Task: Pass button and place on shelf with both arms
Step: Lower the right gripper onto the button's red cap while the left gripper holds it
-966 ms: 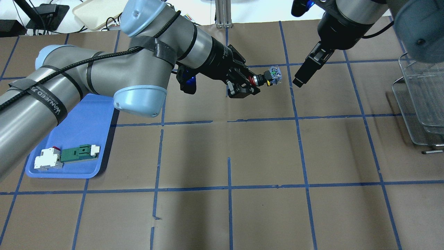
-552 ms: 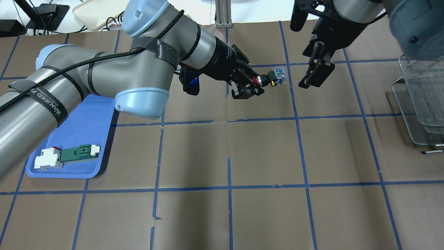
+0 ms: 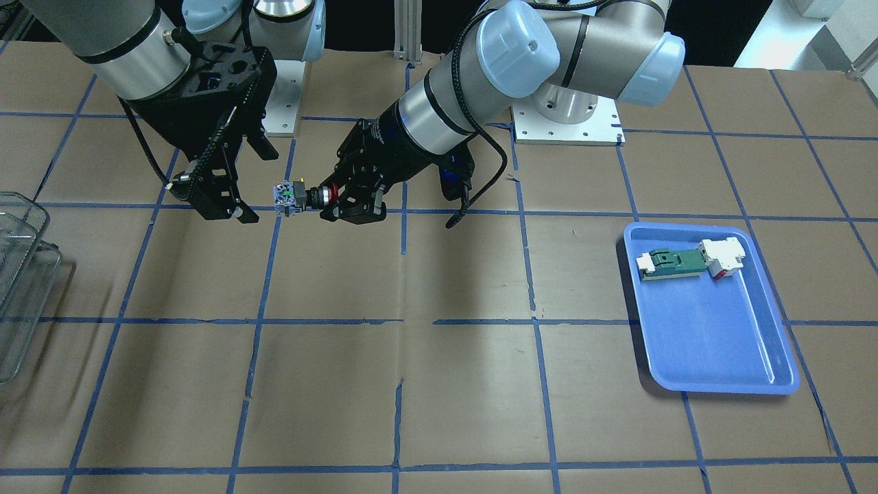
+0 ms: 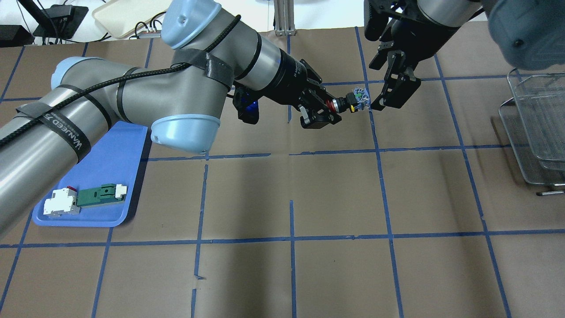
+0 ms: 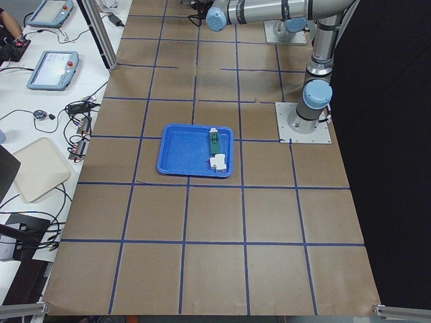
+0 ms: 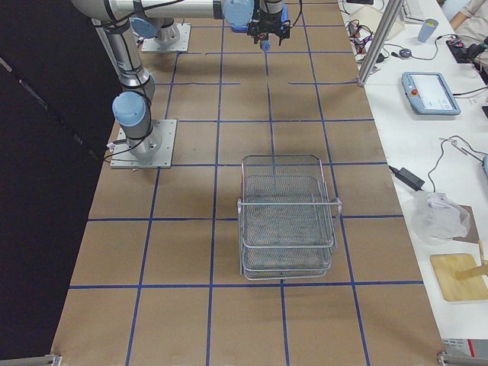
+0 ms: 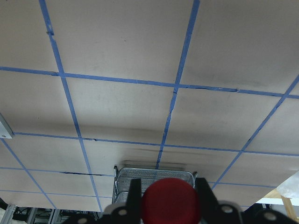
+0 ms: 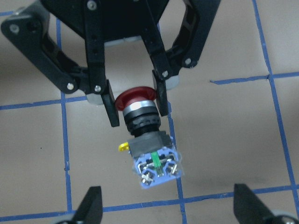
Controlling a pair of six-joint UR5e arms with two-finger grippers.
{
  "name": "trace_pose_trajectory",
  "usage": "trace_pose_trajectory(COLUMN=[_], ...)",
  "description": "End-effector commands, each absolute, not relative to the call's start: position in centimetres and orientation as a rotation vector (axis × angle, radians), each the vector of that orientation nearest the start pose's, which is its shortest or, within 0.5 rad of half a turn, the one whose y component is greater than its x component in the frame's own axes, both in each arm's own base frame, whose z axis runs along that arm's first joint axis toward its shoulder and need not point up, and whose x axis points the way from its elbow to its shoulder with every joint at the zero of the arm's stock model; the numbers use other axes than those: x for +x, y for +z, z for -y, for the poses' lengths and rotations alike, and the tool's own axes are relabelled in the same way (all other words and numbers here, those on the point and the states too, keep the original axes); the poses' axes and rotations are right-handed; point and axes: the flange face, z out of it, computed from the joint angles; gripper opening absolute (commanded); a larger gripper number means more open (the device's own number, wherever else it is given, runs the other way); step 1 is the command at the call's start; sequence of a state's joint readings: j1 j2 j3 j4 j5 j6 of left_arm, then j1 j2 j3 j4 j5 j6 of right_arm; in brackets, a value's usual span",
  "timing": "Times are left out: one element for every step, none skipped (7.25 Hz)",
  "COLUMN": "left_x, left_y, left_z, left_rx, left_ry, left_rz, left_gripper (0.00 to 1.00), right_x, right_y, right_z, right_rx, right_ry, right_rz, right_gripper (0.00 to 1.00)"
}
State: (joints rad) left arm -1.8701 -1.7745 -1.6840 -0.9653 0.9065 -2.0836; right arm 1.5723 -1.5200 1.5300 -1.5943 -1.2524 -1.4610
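The button (image 4: pixel 353 100) has a red cap, a black barrel and a blue-white rear block. My left gripper (image 4: pixel 329 107) is shut on its red cap and holds it level above the table. It also shows in the front view (image 3: pixel 296 195) and the right wrist view (image 8: pixel 145 135). My right gripper (image 4: pixel 388 96) is open, and its fingers (image 8: pixel 91 207) stand just short of the rear block. The wire-mesh shelf (image 4: pixel 536 128) stands at the table's right edge and also shows in the right side view (image 6: pixel 286 221).
A blue tray (image 4: pixel 110 176) at the left holds a green-and-white part (image 4: pixel 99 195) and a white block (image 4: pixel 59 203). Brown paper with blue tape lines covers the table. A metal post (image 4: pixel 282 17) stands at the back edge.
My left gripper has carried the button a little to the right. My right gripper has turned and come in toward the button's rear block, its fingers now spread just short of it.
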Motion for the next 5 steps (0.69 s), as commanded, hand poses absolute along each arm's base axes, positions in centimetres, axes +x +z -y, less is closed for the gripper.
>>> trace_pose_trajectory(left_x=[-35.95,-36.14,-36.13,-36.11,-36.10], left_y=[41.13,41.40,41.58,41.76,42.08], left_z=[49.02,48.75,48.67,48.59,48.56], left_rx=[-2.617,-2.612,-2.614,-2.615,-2.624], left_ry=[0.938,0.938,0.940,0.939,0.940], left_rz=[-2.348,-2.358,-2.359,-2.363,-2.358], left_gripper=[0.00,0.00,0.00,0.00,0.00], right_x=[17.14,17.18,17.15,17.39,17.39], right_y=[47.32,47.02,46.83,46.66,46.60], right_z=[51.93,52.14,52.02,51.89,51.82], right_rx=[-1.911,-1.916,-1.909,-1.911,-1.910], right_ry=[-0.311,-0.305,-0.289,-0.282,-0.276], right_rz=[-2.114,-2.113,-2.113,-2.108,-2.105], right_gripper=[0.99,1.00,1.00,0.99,0.99])
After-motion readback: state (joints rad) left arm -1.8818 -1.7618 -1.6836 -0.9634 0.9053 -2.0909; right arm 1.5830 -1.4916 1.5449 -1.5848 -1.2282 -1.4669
